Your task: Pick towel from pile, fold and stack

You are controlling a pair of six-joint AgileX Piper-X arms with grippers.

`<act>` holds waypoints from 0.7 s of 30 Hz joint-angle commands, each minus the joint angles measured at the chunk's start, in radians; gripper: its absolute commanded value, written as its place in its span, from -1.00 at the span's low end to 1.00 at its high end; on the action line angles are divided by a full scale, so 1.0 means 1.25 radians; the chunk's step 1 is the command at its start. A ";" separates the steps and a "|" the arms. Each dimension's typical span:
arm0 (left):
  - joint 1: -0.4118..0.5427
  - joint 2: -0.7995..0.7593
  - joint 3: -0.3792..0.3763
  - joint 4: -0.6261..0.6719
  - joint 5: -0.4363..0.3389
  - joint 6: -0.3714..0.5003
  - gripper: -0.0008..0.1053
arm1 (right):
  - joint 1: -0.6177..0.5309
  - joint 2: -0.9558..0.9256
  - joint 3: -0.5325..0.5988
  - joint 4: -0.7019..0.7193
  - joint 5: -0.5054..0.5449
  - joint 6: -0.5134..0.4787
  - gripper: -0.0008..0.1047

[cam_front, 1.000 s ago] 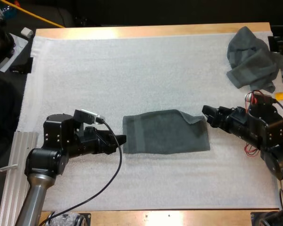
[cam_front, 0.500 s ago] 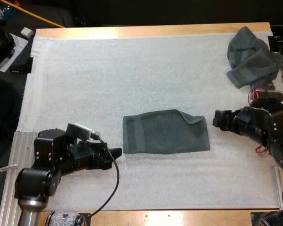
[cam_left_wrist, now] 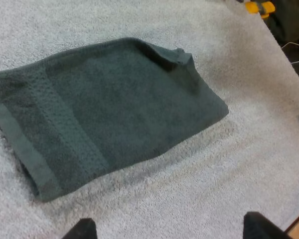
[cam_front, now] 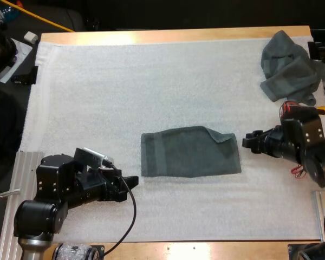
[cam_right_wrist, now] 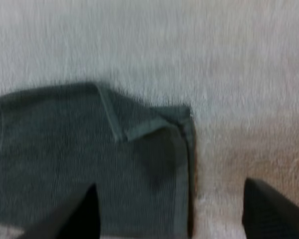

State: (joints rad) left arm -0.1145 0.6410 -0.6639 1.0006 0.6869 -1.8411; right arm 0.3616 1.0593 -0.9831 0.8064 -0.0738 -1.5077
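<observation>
The left gripper (cam_front: 131, 180) has its two black fingers (cam_left_wrist: 82, 230) spread wide, holding nothing and touching nothing. Bare white terry-cloth mat (cam_front: 151, 81) lies between them. The tips point at the near left corner of a dark grey-green terry towel, folded flat into a rough rectangle (cam_front: 189, 152), and stop just short of it. From the left wrist, this folded towel (cam_left_wrist: 104, 114) shows a woven band and hem along the end nearest the gripper, and a small turned-over flap at its far right corner.

The right gripper (cam_front: 246, 142) is also spread, with its fingers (cam_right_wrist: 271, 211) well apart and closed on nothing. It sits just beside the towel's right edge, level with the turned-over corner. From the right wrist, one finger hangs over the folded towel (cam_right_wrist: 89, 159) and the other over bare mat past the towel's edge. I cannot tell whether the first one touches the cloth.

The folded towel lies a little right of the mat's middle and closer to the mat's near edge than its far one. A second grey-green towel, crumpled into a heap (cam_front: 288, 66), sits at the mat's far right corner, well apart from both grippers. The mat covers most of the wooden table (cam_front: 173, 36), and a ribbed silver metal plate (cam_front: 19, 184) runs along its near left edge.
</observation>
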 commanded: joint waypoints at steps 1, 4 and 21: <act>-0.001 -0.002 -0.003 0.010 0.002 0.004 0.12 | -0.041 0.053 -0.003 -0.002 -0.049 -0.020 0.14; -0.002 -0.001 -0.004 0.020 0.003 0.005 0.11 | -0.073 0.103 -0.003 -0.005 -0.098 -0.034 0.14; -0.001 -0.002 -0.004 0.052 0.006 0.002 0.11 | -0.106 0.328 -0.002 -0.076 -0.267 -0.069 0.12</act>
State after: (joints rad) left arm -0.1145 0.6410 -0.6639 1.0609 0.6869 -1.8396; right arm 0.2347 1.4937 -0.9835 0.7002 -0.4063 -1.5782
